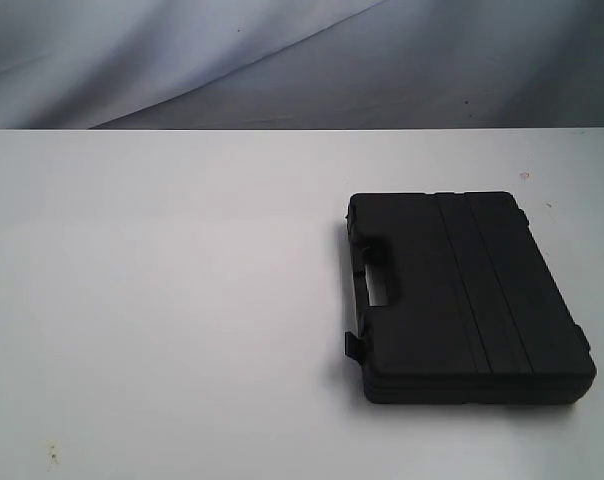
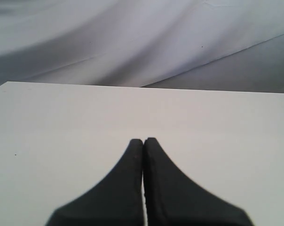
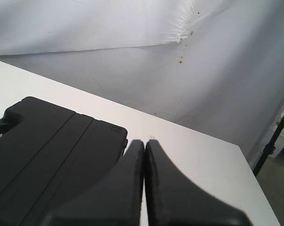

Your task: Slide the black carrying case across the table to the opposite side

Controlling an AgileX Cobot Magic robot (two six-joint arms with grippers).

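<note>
The case lies flat on the desk's right, with the right gripper near it and the left gripper both closed and empty, seemingly for pushing.

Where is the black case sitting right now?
In the exterior view the case lies flat on the right half of the table, handle toward the middle, near the right pincer.

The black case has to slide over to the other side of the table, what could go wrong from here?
The right claw sits shut near one corner of the black carrying case; pushing there, off-centre, would likely spin it rather than slide it straight. The narrow shut tips could also slip off its edge. The left claw is over bare table, so nothing steadies the handle side.
</note>
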